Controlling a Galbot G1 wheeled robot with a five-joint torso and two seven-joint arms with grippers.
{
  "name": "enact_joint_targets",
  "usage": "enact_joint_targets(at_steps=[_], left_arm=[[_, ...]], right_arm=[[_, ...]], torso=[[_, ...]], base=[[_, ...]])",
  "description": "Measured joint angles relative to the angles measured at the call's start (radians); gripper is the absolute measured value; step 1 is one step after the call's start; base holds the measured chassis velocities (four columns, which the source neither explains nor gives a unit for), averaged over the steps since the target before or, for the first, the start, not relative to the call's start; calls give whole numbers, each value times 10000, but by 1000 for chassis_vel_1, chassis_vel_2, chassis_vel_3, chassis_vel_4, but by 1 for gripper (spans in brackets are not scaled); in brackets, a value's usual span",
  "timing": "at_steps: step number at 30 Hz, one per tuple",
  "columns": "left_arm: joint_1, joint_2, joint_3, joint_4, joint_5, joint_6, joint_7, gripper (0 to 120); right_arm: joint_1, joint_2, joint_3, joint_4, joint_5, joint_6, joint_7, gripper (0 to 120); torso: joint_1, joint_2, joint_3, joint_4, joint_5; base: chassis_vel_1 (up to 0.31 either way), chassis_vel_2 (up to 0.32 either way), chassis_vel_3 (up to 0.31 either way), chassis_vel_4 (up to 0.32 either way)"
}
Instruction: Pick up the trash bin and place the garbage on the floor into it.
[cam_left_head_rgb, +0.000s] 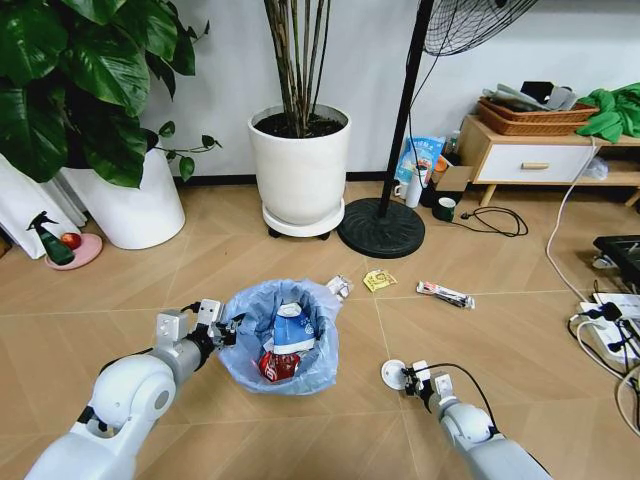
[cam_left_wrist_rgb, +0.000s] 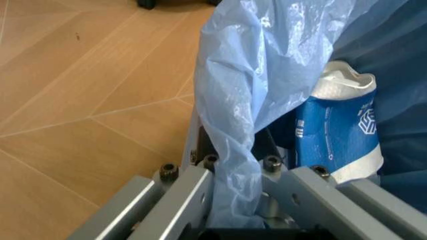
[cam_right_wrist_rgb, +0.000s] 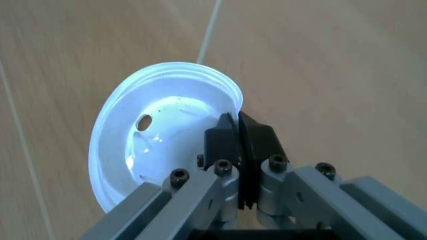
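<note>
The trash bin (cam_left_head_rgb: 312, 303), dark and lined with a crinkly light-blue bag (cam_left_wrist_rgb: 247, 75), sits on the floor at centre. My left gripper (cam_left_head_rgb: 231, 328) (cam_left_wrist_rgb: 232, 152) is shut on its near-left rim and bag. Inside lie a crushed blue-white carton (cam_left_head_rgb: 293, 328) (cam_left_wrist_rgb: 337, 135) and a red wrapper (cam_left_head_rgb: 277, 366). To the right of the bin, my right gripper (cam_left_head_rgb: 407, 378) (cam_right_wrist_rgb: 238, 124) is shut on the edge of a white round disc (cam_left_head_rgb: 393, 373) (cam_right_wrist_rgb: 160, 145) just above the floor. Garbage on the floor beyond: a yellow wrapper (cam_left_head_rgb: 379, 281), a long thin wrapper (cam_left_head_rgb: 445, 294) and a small silvery piece (cam_left_head_rgb: 340, 287) at the bin's far rim.
Two large white plant pots (cam_left_head_rgb: 298, 170) (cam_left_head_rgb: 135, 205) and a fan's black base (cam_left_head_rgb: 381, 229) stand behind. A green spray bottle (cam_left_head_rgb: 50, 241) is far left. Cables and a power strip (cam_left_head_rgb: 608, 335) lie right, by a low cabinet (cam_left_head_rgb: 535, 155).
</note>
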Motion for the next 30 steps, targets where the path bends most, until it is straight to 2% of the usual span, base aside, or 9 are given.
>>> enact_joint_targets(at_steps=[9,13,18,24,30], left_arm=[[-7,-27,-1,-7,-1,0,6,0],[-1,-15,-32,-12,-3,0,11,0],[-4,-1,-15,7,-1,0,17,0],[-35,67,44,55,-4,0,34,0],[-72,69,65,92,-2,0,85,0]], right_arm=[[-199,-754,475,1330,385,-178,22,0],[-363,-1133,889,2320,829,-346,51,0],[44,-1879,1295,4469,1917,-703,116,0],[1084,-2656,918,5998,3198,-947,-564,0],[1933,-2969,134,6830,3956,-1058,-1563,0]], torso=[[0,0,-1,0,-4],[0,0,-1,-2,-3],[-1,0,-3,1,-5],[-1,0,-3,1,-8],[-1,0,-2,1,-11]], base=[[0,0,0,0],[0,0,0,0],[0,0,0,0],[0,0,0,0],[0,0,0,0]])
